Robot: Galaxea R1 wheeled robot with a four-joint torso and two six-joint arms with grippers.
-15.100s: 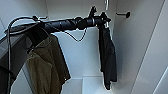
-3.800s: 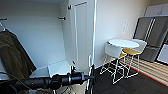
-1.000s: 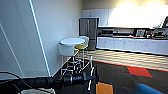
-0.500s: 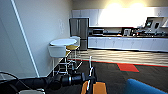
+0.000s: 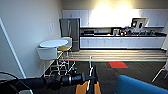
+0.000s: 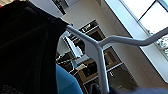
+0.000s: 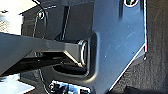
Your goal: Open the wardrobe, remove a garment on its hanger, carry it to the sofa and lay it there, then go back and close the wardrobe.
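Dark grey carpet floor (image 5: 135, 72), with a red rectangular carpet patch (image 5: 118, 64) set into it near its far edge. A thin red strip marks that edge; beyond it, pale striped wood-look flooring (image 5: 120, 55) runs to the white base cabinets. By the left wall stand a round white high table (image 5: 53, 43) and white- and yellow-seated stools (image 5: 47, 53) on thin metal legs.

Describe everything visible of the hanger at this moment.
The hanger is thin and white, smooth like plastic or coated metal. In the left wrist view its stem rises to a junction where two arms branch; one runs into the shoulder of the black garment draped on it, the other is bare. In the head view its white stem stands upright at the end of the left arm, near the sofa.
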